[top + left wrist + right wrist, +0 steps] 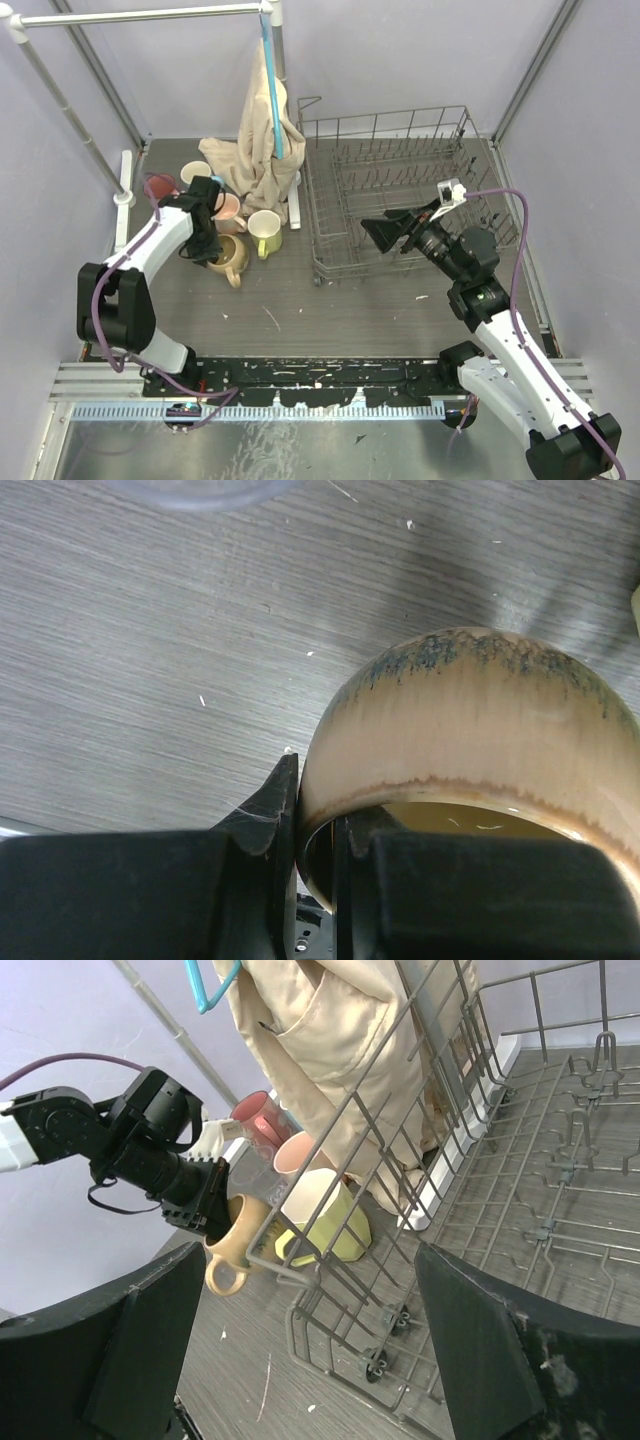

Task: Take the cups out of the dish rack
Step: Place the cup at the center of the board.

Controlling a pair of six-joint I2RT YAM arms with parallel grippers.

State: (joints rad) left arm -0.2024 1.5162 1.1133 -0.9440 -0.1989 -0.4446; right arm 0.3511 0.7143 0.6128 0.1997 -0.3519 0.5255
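My left gripper (207, 246) is shut on the rim of a tan mug (232, 260), one finger inside and one outside, as the left wrist view shows (318, 832) on the mug (480, 730). The mug sits low over the table left of the dish rack (400, 190); contact with the table cannot be told. A yellow-green mug (265, 232), salmon pink mug (228, 210), cream mug (195, 172) and a pink mug (160, 185) stand beside it. My right gripper (385, 232) is open and empty above the rack's front left part (320, 1340). No cups show in the rack (540, 1230).
A beige cloth (265, 140) hangs from a blue hanger on a white rail, down to the table between the mugs and the rack. A clear glass edge (190, 490) lies just beyond the tan mug. Purple walls enclose the table.
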